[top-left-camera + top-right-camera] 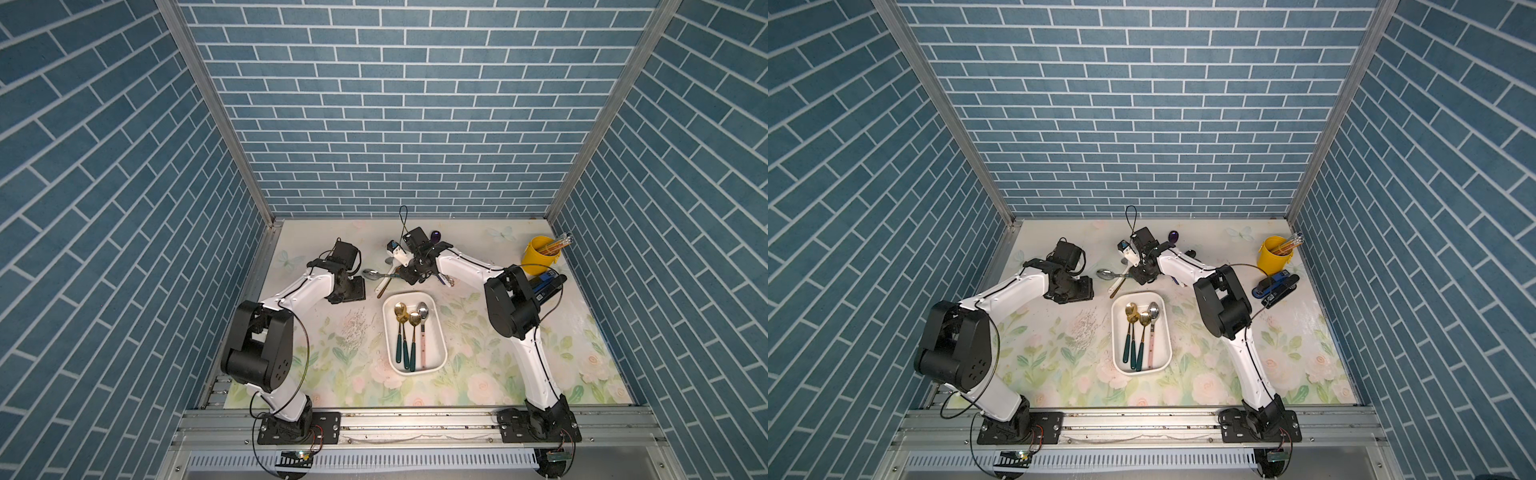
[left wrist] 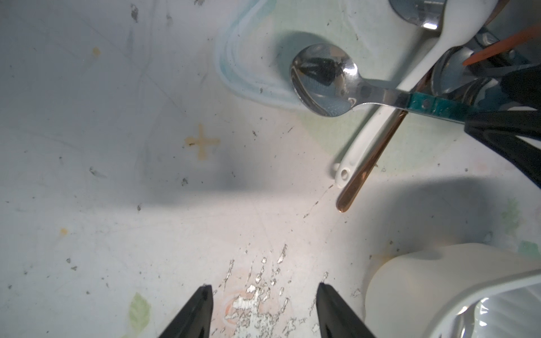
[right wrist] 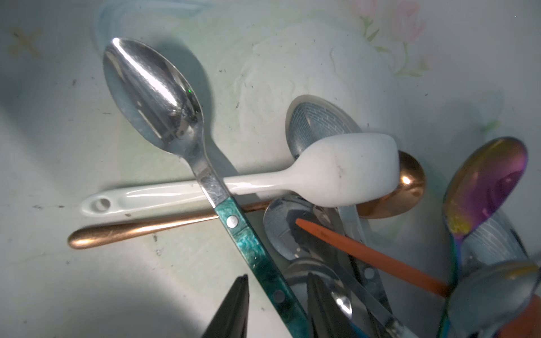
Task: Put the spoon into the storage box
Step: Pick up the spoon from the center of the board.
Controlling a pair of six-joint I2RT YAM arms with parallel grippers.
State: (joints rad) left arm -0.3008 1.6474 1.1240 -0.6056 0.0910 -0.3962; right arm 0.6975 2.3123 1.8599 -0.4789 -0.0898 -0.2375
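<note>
**While the spoon [image 3: 215,194] is lying outside the storage box [image 1: 435,332]: handle-to-jaw position**

Where the spoon's teal handle is running back toward the right wrist camera, it is passing between the two black fingers [image 3: 231,310] of the right gripper [image 3: 278,275]. The jaws are standing partly apart and are straddling the handle. A gap is showing on at least one side, and whether the pads are pressing on it cannot be told. The silver bowl is pointing away from the gripper. The neck is crossing over the handles of a white spoon [image 3: 336,175] and a copper spoon [image 3: 140,231], both lying on the table mat [image 3: 44,146]. Further spoons, among them an iridescent spoon [image 3: 491,181], are lying heaped beside the fingers.

In both top views the spoon is lying just beyond the far left corner of the storage box, not touching its rim. The box is holding three gold spoons [image 1: 404,349] with dark green handles and one silver spoon [image 1: 422,349] with a pink handle, all lying lengthwise.

The left gripper [image 2: 263,286] is hovering over a worn patch [image 2: 257,275] of the mat, near the left side of the box. Its jaws are standing wide apart with nothing between them. A yellow cup [image 1: 536,259] of pencils is standing near the far right corner, well apart from the spoon.
</note>
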